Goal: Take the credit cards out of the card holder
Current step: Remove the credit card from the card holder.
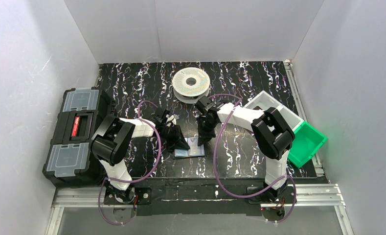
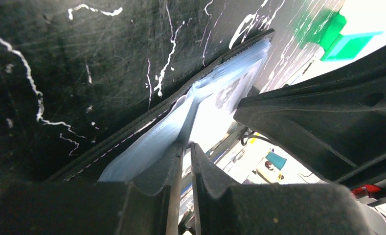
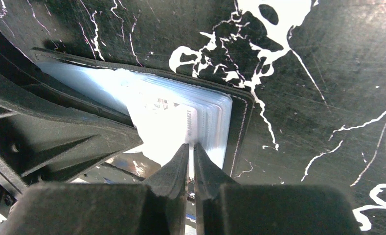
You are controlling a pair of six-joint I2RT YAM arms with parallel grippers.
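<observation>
Card holder: the black card holder (image 1: pixel 191 148) lies open and flat on the worktop (image 1: pixel 239 78), close to the near edge and about midway between the left and right edges, its bluish-grey inside facing up.

My left gripper (image 2: pixel 187 146): lowered onto the holder's left half. The jaws are almost together, pinching a thin bluish plastic leaf (image 2: pixel 147 142) of the holder.

My right gripper (image 3: pixel 191 145): lowered onto the holder's right half. The jaws are nearly closed on what looks like the edge of a pale card (image 3: pixel 181 122) with raised digits. I cannot be sure whether I hold the card alone or a sleeve with it.

Other card: I see no orange-tan card in any view.

Step in hand: I judge this to be the pull, with the left bracing the holder and the right drawing the card out.

Doing it well: I should pull along the sleeve's opening, low and straight, and not lift. The left needs to hold firm so the holder neither slides nor folds. A gentle start would show whether the card alone is moving.

Risk: the thin, glossy edge could slip from my jaws, or the whole holder could drag along.
</observation>
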